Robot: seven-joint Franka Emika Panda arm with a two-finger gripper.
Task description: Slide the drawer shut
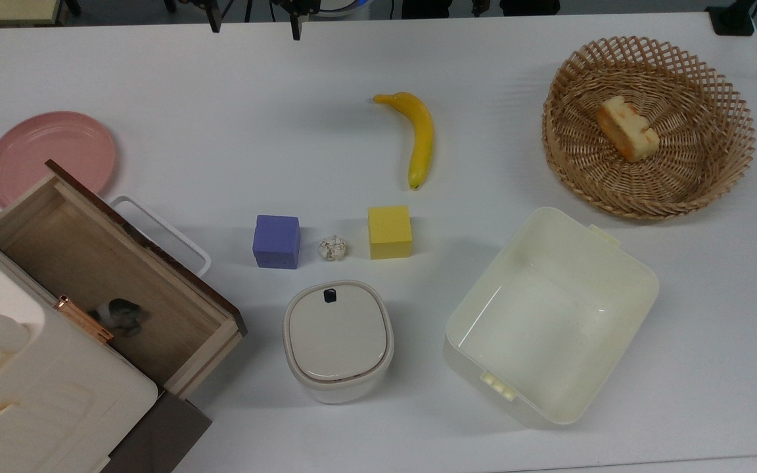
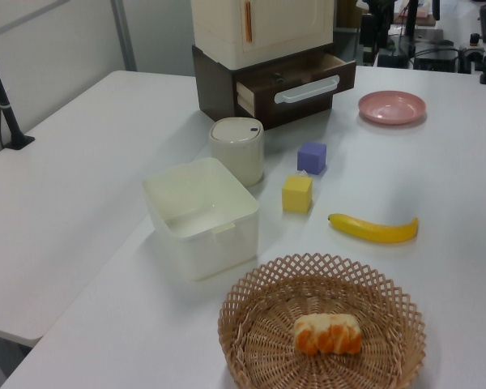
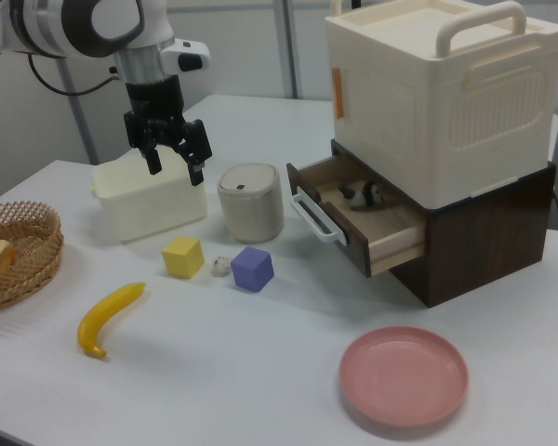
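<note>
Right view: the drawer (image 3: 358, 216) stands pulled out of the cabinet (image 3: 474, 232), untouched. The gripper (image 3: 172, 169) hangs open and empty, well apart. Next, I judge, it must reach the handle (image 3: 313, 218) and push inward.

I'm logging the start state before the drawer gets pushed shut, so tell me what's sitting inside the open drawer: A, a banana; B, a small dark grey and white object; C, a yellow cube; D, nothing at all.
B: the drawer stands pulled out of the cabinet, and a small dark grey and white object lies on its wooden floor near the back.
</note>
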